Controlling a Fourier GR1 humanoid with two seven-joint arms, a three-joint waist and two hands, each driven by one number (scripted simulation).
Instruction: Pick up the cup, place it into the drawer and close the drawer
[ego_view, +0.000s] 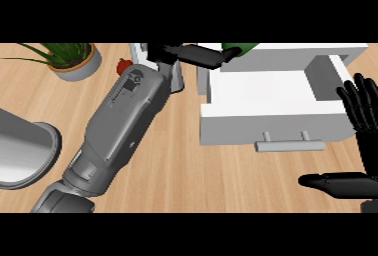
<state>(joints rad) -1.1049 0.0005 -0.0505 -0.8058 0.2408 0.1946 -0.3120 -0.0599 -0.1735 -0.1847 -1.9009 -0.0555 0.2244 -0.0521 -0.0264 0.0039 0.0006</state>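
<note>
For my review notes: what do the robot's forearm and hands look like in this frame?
The left forearm is a long grey casing with a darker recessed panel near the wrist and a rounded, darker grey elbow end. The left hand is black. The right hand is black too, with slim segmented fingers and a thick thumb.

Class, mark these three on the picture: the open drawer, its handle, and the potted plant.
drawer (258, 95), head view, on its bare white floor.
handle (289, 145), head view, on the middle of the grey bar.
potted plant (80, 68), head view, on the pot's wall.
</note>
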